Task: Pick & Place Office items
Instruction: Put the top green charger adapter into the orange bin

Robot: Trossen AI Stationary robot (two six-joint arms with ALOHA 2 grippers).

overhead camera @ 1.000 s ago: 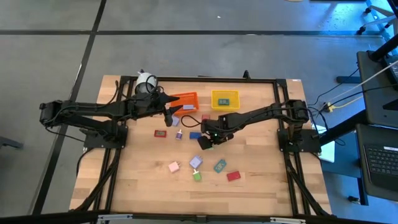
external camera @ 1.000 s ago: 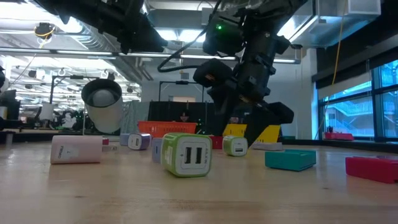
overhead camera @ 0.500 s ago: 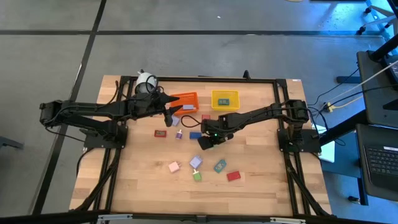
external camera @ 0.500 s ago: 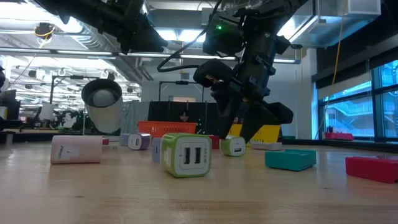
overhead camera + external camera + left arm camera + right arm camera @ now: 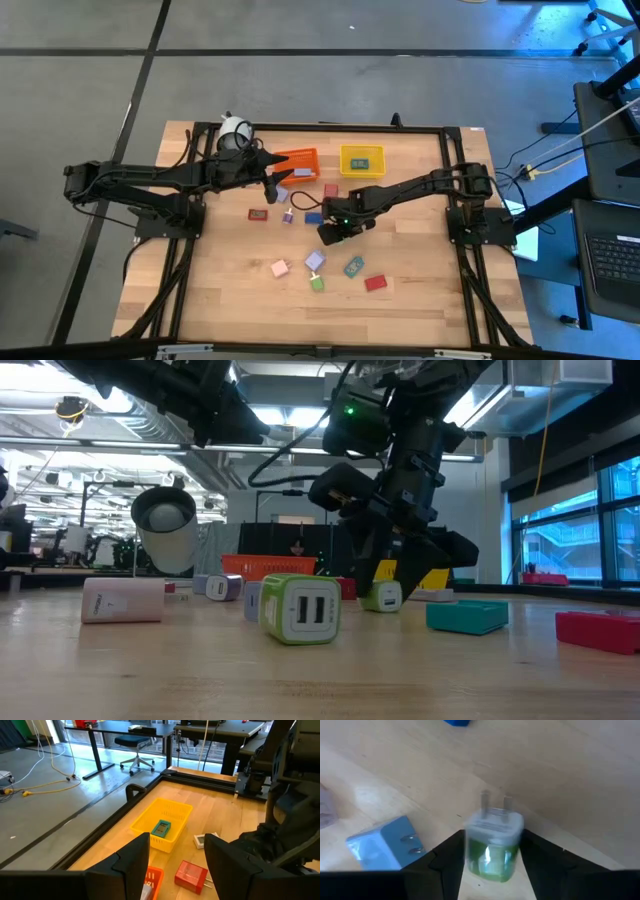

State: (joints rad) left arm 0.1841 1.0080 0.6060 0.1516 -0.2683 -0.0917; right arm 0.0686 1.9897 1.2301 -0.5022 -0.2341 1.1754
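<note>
Small chargers and blocks lie scattered on the wooden table (image 5: 200,300). My right gripper (image 5: 328,232) points steeply down at mid-table, shut on a green-and-white charger (image 5: 493,845), which also shows in the low view (image 5: 381,597). A pale blue charger (image 5: 385,845) lies flat beside it. My left gripper (image 5: 182,870) hangs open and empty by the orange bin (image 5: 298,162); a red block (image 5: 191,875) lies beyond its fingers. The yellow bin (image 5: 361,160) holds a teal item (image 5: 161,827). My right gripper pinches the green-and-white charger by its two opposite sides (image 5: 470,851) between its two fingers. The fingers come from above, slanting down. The charger's prongs (image 5: 495,800) point away from the wrist. In the low view its underside looks to be on the table.
Nearer the table's front lie a pink block (image 5: 280,267), a lilac one (image 5: 315,260), a green charger (image 5: 317,284), a teal block (image 5: 353,267) and a red block (image 5: 375,283). A white cylinder (image 5: 235,130) stands at the far left, by the black frame (image 5: 320,127).
My right gripper's fingers have drawn in from a wide spread and taken hold of the green-and-white charger, which stays where it was on the table.
</note>
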